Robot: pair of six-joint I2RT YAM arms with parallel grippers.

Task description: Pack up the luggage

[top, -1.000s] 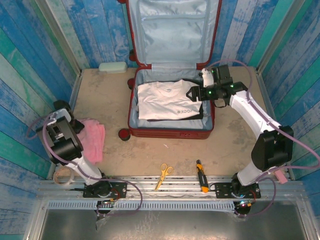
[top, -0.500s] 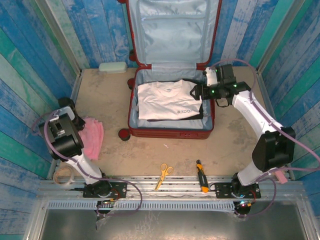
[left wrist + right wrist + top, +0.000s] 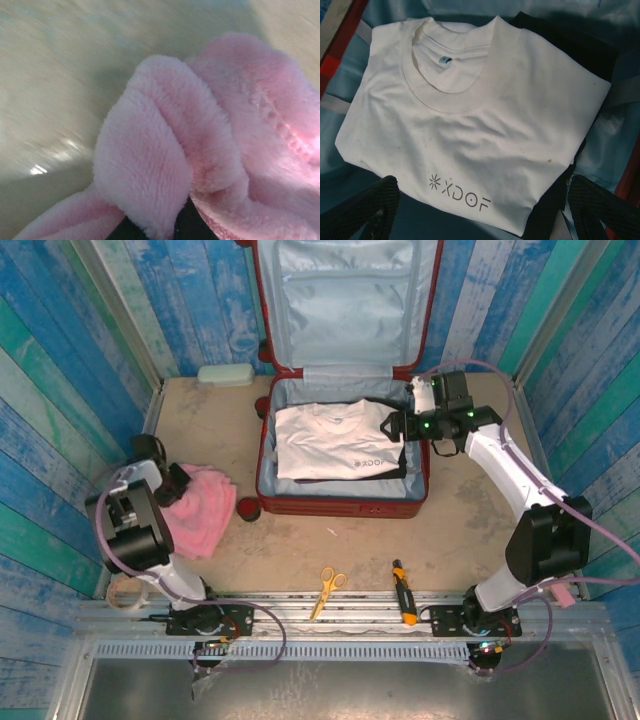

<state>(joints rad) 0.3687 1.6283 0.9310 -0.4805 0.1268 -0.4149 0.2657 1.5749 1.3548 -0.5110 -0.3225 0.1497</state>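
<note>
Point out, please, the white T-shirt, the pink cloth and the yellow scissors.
white T-shirt (image 3: pixel 470 125): right wrist view, on the chest below the collar.
pink cloth (image 3: pixel 145 165): left wrist view, on the raised fold.
yellow scissors (image 3: pixel 323 595): top external view, near the pivot.

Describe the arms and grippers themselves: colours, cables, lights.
The left arm and right arm have white links, bulky black joints and looping lilac cables. Green lights glow on the right wrist. The right gripper has black fingers with a mesh texture; the left gripper is black too.
</note>
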